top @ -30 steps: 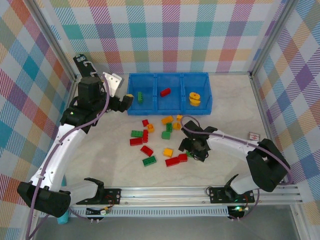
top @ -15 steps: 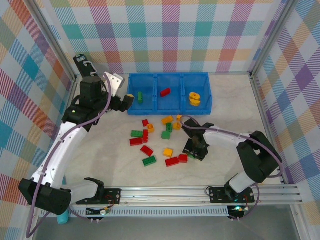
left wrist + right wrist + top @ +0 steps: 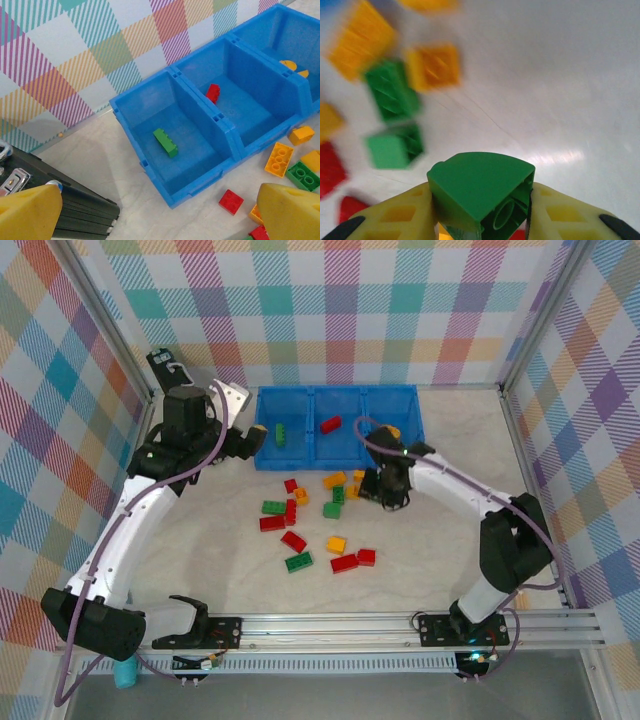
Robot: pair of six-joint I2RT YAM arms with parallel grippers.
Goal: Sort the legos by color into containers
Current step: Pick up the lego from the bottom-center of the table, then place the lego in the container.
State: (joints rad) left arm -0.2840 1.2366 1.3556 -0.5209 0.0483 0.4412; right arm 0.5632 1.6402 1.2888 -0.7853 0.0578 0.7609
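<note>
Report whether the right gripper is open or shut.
Shut on a green brick: the right gripper's yellow fingers press both its sides.

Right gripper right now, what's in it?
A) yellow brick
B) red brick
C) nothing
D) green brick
D: in the right wrist view, the right gripper is closed on a green brick, which is pinched between its two yellow fingers above the table.
</note>
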